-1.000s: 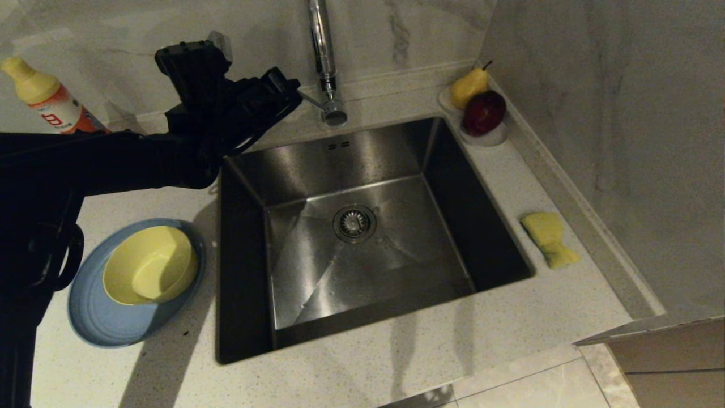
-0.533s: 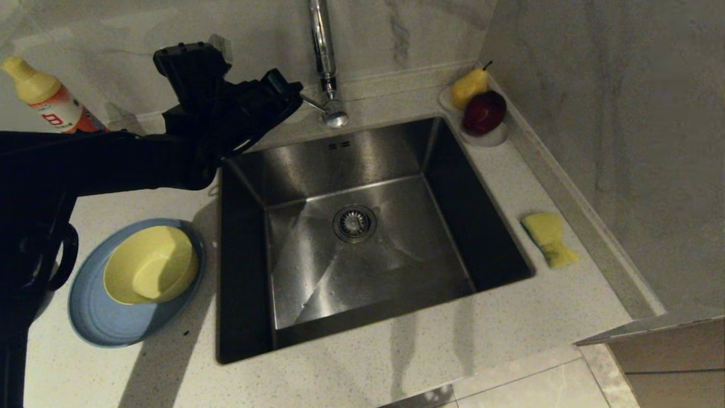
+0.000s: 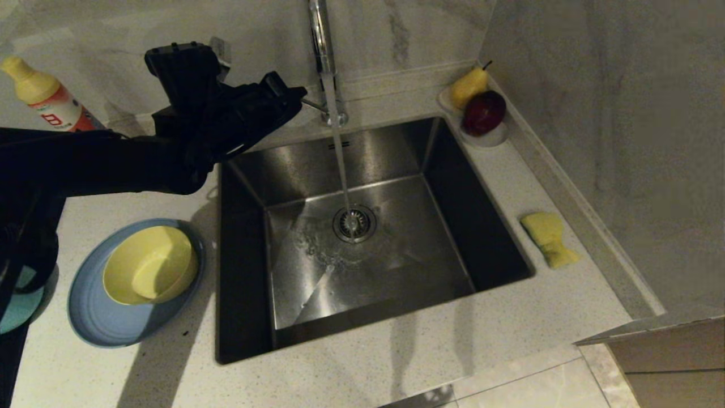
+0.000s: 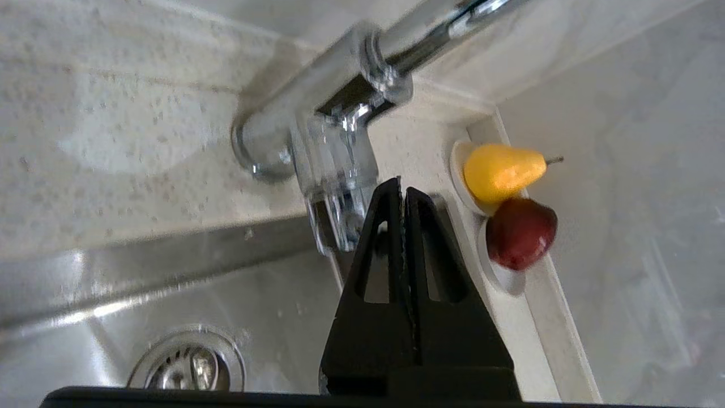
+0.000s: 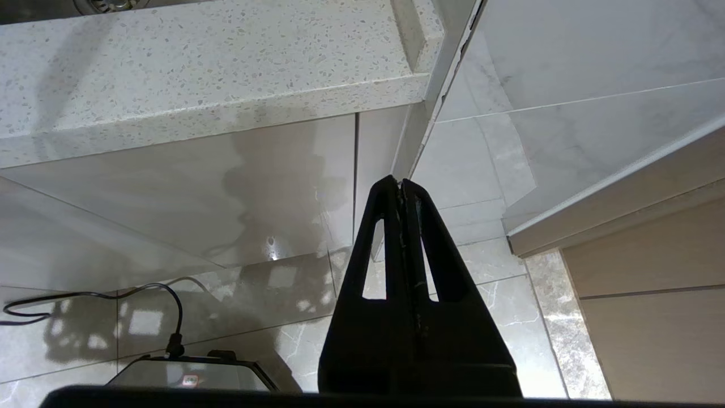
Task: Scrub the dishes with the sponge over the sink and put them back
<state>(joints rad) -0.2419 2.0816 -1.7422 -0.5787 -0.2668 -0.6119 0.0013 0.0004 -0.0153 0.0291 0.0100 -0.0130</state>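
My left gripper is shut and empty, its tips right by the lever of the chrome tap. A stream of water falls from the tap onto the drain of the steel sink. The slate-blue plate lies on the counter left of the sink with the pale-yellow bowl in it. An edge of the teal bowl shows at the far left. The yellow sponge lies on the counter right of the sink. My right gripper hangs shut in front of the counter edge.
A white dish with a yellow pear and a red apple stands in the back right corner. A pale-yellow detergent bottle stands at the back left. Walls close the back and right sides. The counter front edge overhangs tiled floor.
Water has started running from the tap into the sink. My left arm has shifted slightly up and left at the lever, uncovering the edge of the teal bowl.
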